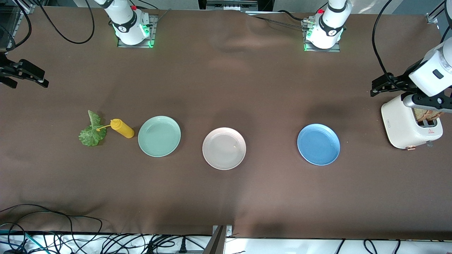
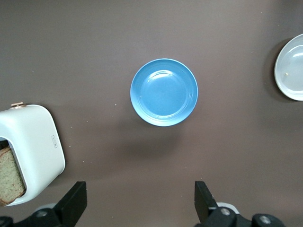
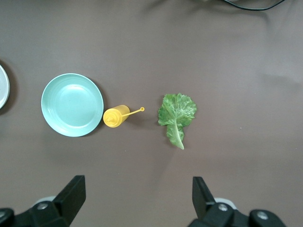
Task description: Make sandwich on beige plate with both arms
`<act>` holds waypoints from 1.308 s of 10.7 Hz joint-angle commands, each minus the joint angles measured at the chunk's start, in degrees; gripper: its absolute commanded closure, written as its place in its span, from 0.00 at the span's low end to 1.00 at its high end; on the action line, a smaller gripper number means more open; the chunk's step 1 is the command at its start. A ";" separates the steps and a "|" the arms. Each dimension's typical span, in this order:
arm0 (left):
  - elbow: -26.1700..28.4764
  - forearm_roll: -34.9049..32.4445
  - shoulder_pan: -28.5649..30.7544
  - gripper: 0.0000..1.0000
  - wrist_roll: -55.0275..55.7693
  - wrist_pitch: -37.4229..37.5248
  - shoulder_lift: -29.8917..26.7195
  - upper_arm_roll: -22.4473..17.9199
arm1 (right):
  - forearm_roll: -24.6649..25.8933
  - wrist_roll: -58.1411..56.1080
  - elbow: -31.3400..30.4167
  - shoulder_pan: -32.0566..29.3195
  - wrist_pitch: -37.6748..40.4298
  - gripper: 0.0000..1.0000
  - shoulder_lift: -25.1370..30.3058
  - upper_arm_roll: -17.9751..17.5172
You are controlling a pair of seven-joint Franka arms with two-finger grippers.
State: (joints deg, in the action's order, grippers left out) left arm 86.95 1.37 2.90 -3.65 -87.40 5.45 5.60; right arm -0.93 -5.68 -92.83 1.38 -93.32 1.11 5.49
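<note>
On the brown table, your round beige plate (image 1: 224, 148) lay empty; bread slices (image 2: 10, 176) sat in the white toaster (image 1: 406, 124), the lettuce leaf (image 1: 91, 131) untouched. Both grippers (image 2: 140, 201) (image 3: 138, 198) hung spread, holding nothing.

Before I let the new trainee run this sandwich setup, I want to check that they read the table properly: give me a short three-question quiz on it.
1. True or false: the beige plate already has bread on it.
2. Which thing lies beside the lettuce leaf? A) the yellow squeeze bottle B) the toaster C) the blue plate
3. Fill in: the bread slices sit in the ____.

Key
1. False: it is bare.
2. A; the mint green plate comes next, then the beige one.
3. Toaster, at the left arm's end of the table.
Both the left gripper and the right gripper are open and hold nothing.
</note>
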 commanded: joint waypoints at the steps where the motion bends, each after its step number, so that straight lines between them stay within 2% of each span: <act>1: 1.12 1.53 0.71 0.00 -0.31 -0.49 -1.06 -0.06 | 0.84 -0.64 0.46 0.11 0.16 0.00 0.12 -0.12; 14: 1.21 1.89 1.76 0.00 -0.13 -0.40 -0.71 0.11 | 0.93 -0.64 0.46 0.02 -0.37 0.00 -0.40 -0.04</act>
State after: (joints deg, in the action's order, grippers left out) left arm 87.16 1.37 4.34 -3.58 -87.40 5.50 5.50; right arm -0.92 -5.68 -92.83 1.38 -93.47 1.03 5.48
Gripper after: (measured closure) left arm 0.000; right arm 0.000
